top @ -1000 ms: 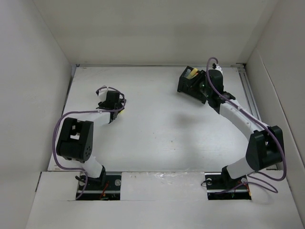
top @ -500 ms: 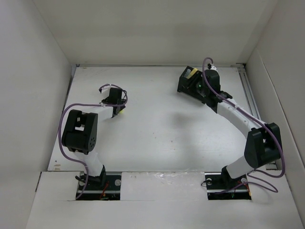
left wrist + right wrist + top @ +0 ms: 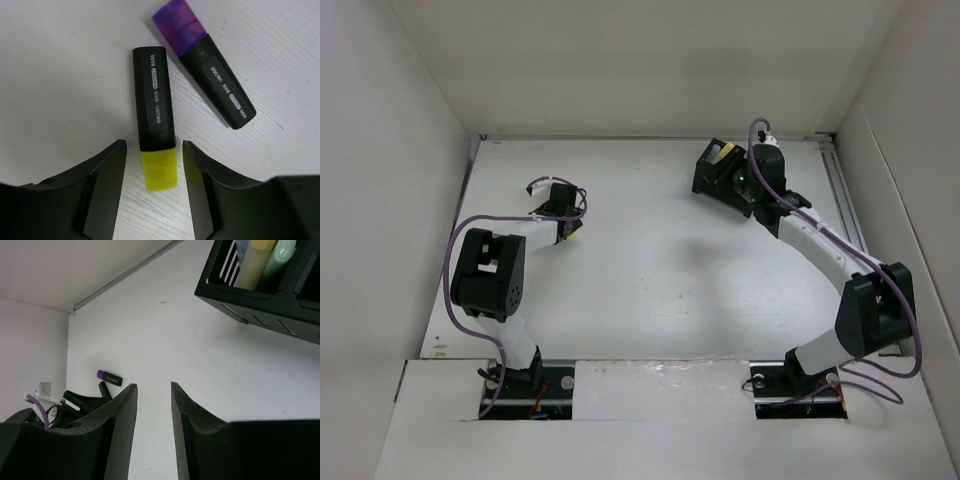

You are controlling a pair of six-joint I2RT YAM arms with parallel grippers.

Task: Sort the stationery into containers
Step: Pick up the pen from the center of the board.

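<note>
White arm links (image 3: 817,247), black joints (image 3: 485,285); looping purple cables (image 3: 446,268); black pincer fingers (image 3: 107,185).

Mostly the left arm moving here. In the top view its elbow block swings a bit up and right, and the left gripper (image 3: 565,224) creeps toward the upper right, ending up over the yellow highlighter (image 3: 155,145). The right gripper (image 3: 154,388) nudges slightly left, closer to the black organiser (image 3: 717,170).
</note>
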